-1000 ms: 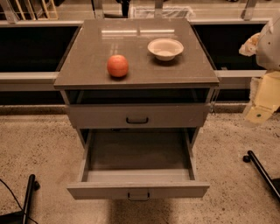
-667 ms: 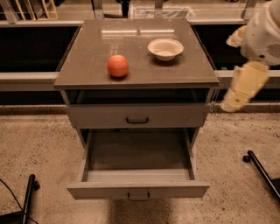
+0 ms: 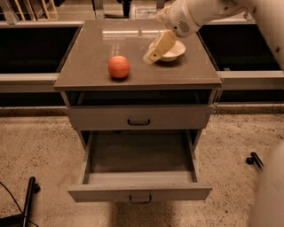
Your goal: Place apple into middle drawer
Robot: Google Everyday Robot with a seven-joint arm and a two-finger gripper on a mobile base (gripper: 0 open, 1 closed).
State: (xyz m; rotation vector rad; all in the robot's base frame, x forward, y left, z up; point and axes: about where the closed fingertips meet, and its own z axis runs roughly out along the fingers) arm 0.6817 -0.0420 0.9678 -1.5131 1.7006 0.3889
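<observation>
The apple (image 3: 119, 67) is sitting on the cabinet top (image 3: 84, 57), left of centre and toward the near edge. Nothing is touching it.

The gripper (image 3: 151, 56) is hanging over the cabinet top, right of the apple and a little farther back. It is slanting down and to the left from the white arm (image 3: 199, 13), which is reaching in from the upper right. Its tip is near the apple but apart from it. Whether the gripper is released or clenched cannot be told from this view. It is not grasping the apple.

A shallow white bowl (image 3: 176, 50) is resting on the right far part of the top. The gripper is partly covering the bowl's left side.

The upper drawer front (image 3: 102, 117) is sitting flush with the cabinet, with its dark loop handle (image 3: 139, 122) at the centre.

The middle drawer (image 3: 140, 155) is standing pulled out toward the near side, showing the floor of its tray. It is lying below the apple and well apart from it.

The cabinet is standing on a speckled floor (image 3: 40, 150).
</observation>
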